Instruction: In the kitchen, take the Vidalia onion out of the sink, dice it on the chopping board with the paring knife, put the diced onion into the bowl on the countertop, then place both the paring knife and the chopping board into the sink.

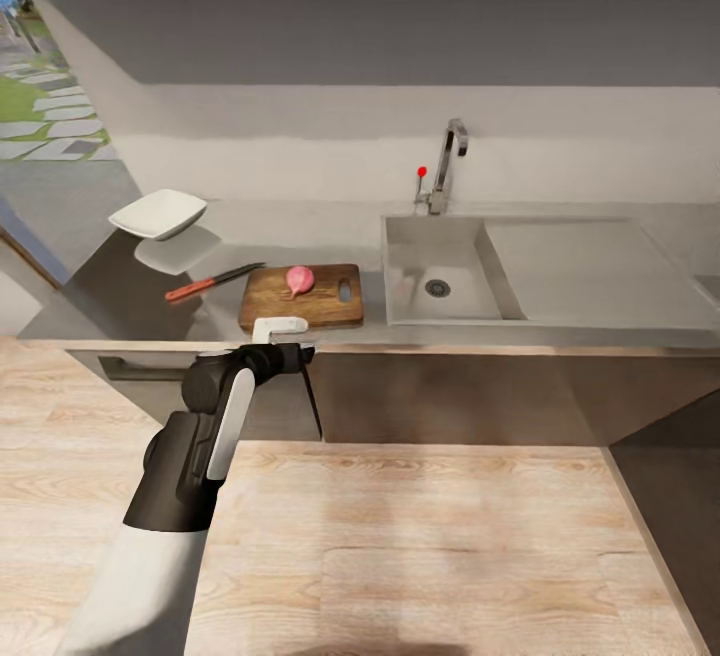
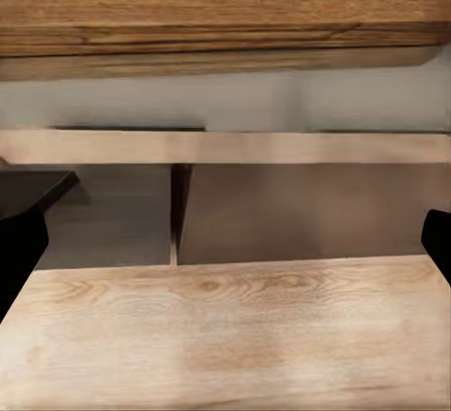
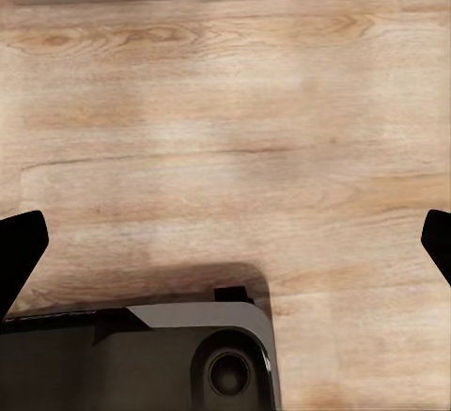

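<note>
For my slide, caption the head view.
Onion on chopping board, paring knife beside it, left gripper at the countertop edge.

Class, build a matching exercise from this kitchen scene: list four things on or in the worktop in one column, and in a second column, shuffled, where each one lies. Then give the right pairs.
Things:
1. Vidalia onion
2. paring knife
3. bowl
4. tap

Places:
A. at the countertop's far left, near the doorway
B. behind the sink, by the wall
C. on top of the chopping board
D. on the worktop just left of the board, blade tip towards it

Pairs: 1-C, 2-D, 3-A, 4-B
</note>
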You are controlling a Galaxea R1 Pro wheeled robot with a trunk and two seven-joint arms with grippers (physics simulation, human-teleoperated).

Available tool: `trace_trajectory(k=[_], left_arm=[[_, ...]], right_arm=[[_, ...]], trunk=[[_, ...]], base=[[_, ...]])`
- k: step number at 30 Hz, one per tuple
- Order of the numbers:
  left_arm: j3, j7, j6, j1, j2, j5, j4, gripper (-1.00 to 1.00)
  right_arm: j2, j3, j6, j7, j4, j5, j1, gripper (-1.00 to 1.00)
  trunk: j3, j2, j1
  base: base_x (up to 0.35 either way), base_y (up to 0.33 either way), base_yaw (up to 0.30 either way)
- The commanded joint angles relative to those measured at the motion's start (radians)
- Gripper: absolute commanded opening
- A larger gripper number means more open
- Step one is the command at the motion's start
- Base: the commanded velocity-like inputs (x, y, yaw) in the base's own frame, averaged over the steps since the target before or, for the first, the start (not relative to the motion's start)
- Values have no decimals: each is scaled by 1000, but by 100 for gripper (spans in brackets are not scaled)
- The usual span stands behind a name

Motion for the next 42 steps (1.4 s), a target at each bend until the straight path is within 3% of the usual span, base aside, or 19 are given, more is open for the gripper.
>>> trace_trajectory(k=[1,8,14,20,23,27,34,37,38,39,42], left_arm=[[-1,10,4,-1,0,11,-1,100],[-2,3,-18,96,1,11,-21,100],[-16,-49,-231,244,5,11,-27,100],[-26,-63,-372,397,44,10,-27,100],[-26,-64,-468,469,53,8,-25,100],[-27,-88,-637,616,89,5,-24,100],[-27,-99,-865,776,137,-1,21,100],[-27,-98,-1010,838,162,-2,111,100],[-27,-98,-1095,863,169,-3,176,100],[-26,-98,-1123,868,171,-3,200,100],[-25,-98,-1299,886,175,-5,376,100]], right_arm=[[-2,6,-3,-6,-2,-8,0,100],[-2,4,-3,-6,-2,-8,0,100],[-2,4,-3,-7,-1,-8,0,100],[-3,4,-3,-7,-2,-8,0,100],[-3,4,-3,-7,-2,-8,0,100],[-3,4,-3,-7,-2,-9,0,100],[-4,3,-3,-8,-3,-9,0,100],[-5,3,-3,-8,-3,-9,0,100],[-5,2,-4,-8,-3,-9,0,100],[-5,2,-4,-8,-3,-9,0,100],[-5,2,-4,-8,-3,-9,0,100]], trunk=[[-1,-2,1],[-1,-2,1],[-1,-2,1],[-1,-2,1],[-1,-2,1],[-1,-2,1],[-1,-2,1],[-1,-2,1],[-1,-2,1],[-1,-2,1],[-1,-2,1]], base=[[-16,0,0],[-3,0,0],[0,0,0],[0,0,0],[0,0,0],[0,0,0],[0,0,0],[0,0,0],[0,0,0],[0,0,0],[0,0,0]])
